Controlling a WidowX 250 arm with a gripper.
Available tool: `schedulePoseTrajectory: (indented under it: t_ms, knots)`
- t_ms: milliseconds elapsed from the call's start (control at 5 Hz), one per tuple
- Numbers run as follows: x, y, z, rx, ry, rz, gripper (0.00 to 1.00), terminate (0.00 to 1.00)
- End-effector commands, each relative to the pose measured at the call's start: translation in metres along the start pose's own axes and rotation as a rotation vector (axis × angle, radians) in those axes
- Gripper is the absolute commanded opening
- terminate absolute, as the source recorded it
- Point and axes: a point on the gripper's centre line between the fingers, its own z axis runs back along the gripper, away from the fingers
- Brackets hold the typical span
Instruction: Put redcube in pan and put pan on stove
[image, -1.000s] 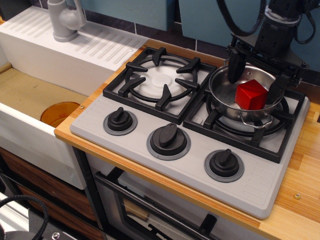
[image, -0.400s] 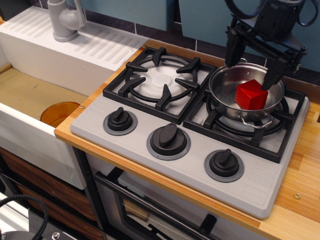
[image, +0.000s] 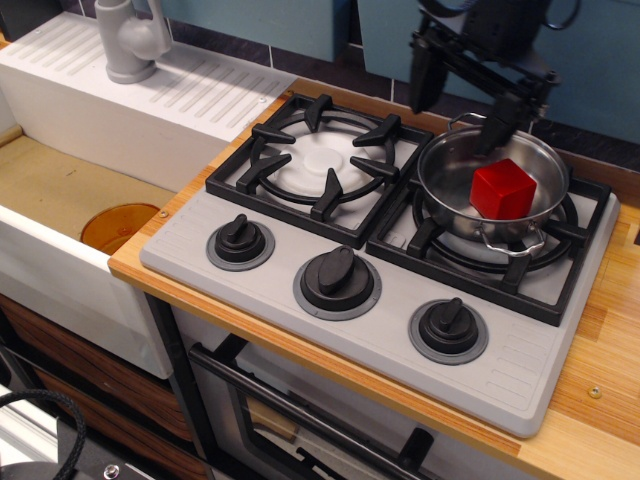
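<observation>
The redcube (image: 504, 189) lies inside the pan (image: 450, 185), a shiny steel pot with two loop handles. The pan stands on the right burner grate of the grey stove (image: 300, 320). My gripper (image: 460, 100) hangs above the pan's far left rim, clear of it. Its two black fingers (image: 424, 75) are spread wide apart and hold nothing.
The left burner (image: 320, 160) has a black grate and a white disc. Three black knobs (image: 338, 279) line the stove's front. A white sink unit (image: 60, 280) with a grey tap (image: 130, 40) stands to the left. The wooden counter (image: 600, 400) runs along the right.
My gripper has risen out of the pan and moved up and to the left, staying open. The redcube and the pan have not moved.
</observation>
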Motion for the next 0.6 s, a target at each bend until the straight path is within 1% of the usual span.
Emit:
schedulePoseTrajectory:
  t_ms: [0, 200, 400]
  knots:
    - [-0.01, 0.013, 0.029, 0.018, -0.101, 0.026, 1.0, 0.0]
    - [-0.014, 0.015, 0.02, 0.011, -0.115, 0.024, 1.0, 0.0]
    - [-0.014, 0.013, 0.005, -0.003, -0.135, 0.024, 1.0, 0.0]
